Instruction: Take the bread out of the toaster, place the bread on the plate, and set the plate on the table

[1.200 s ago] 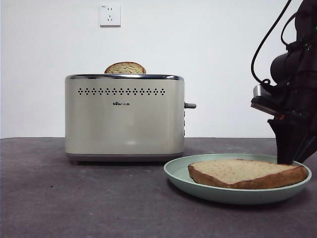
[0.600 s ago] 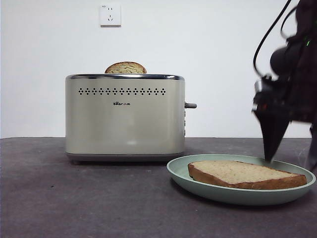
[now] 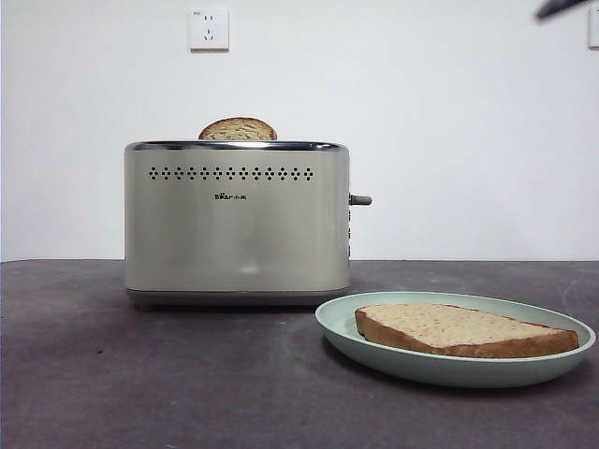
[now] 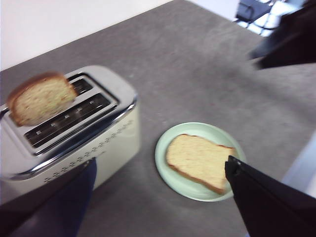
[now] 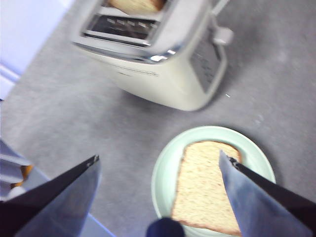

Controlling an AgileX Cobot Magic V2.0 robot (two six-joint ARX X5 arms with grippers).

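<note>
The dark grey matte surface (image 3: 140,374) runs back to a plain white wall with 1 socket (image 3: 208,29). On it the toaster (image 3: 236,220) stands just beside the plate (image 3: 455,367), which carries the bread (image 3: 463,328); a smaller slice (image 3: 238,129) sits in the toaster. Both the left gripper (image 4: 158,197) and right gripper (image 5: 158,192) hang above, fingers spread wide, holding nothing.

A smaller, darker slice with a rounded dome top (image 3: 238,129) pokes upright from the far slot in front of me, its speckled face and brown crust also clear from above (image 4: 39,98). On the white wall (image 3: 449,131) behind, high on the left, sits a white wall socket (image 3: 208,28). At the far right edge, a second white plate (image 3: 593,28) on that wall is cut off.
</note>
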